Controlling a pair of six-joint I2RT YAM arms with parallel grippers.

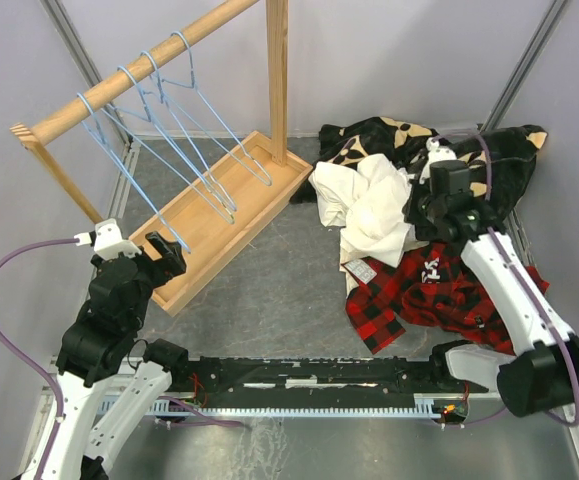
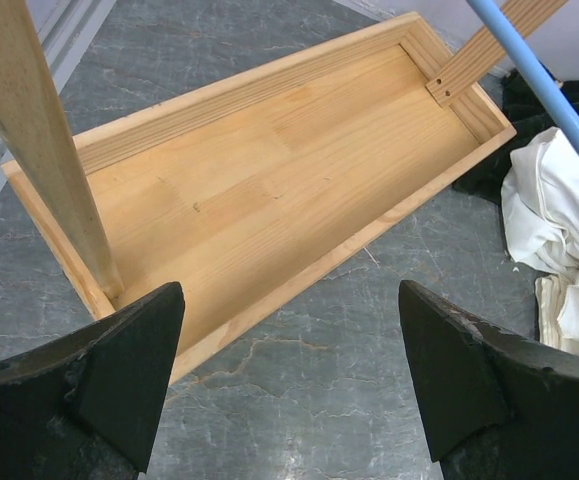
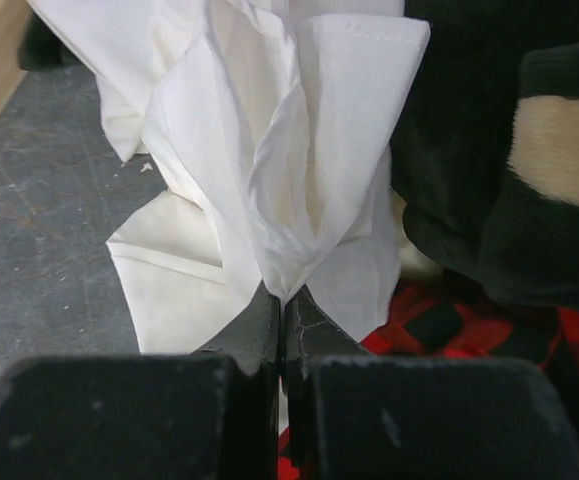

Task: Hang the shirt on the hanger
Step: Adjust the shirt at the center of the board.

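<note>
The cream-white shirt lies crumpled at mid-right of the table, between the wooden rack and the dark blanket. My right gripper is shut on a pinched fold of the shirt, the cloth fanning up from the closed fingertips. Several light-blue wire hangers hang on the rack's wooden rail; one hanger's wire crosses the top right of the left wrist view. My left gripper is open and empty, above the near edge of the rack's tray. The shirt also shows in the left wrist view.
A wooden rack with a tray base and upright post stands at the left. A black blanket with tan flowers lies at the back right. A red-and-black plaid garment lies in front of the shirt.
</note>
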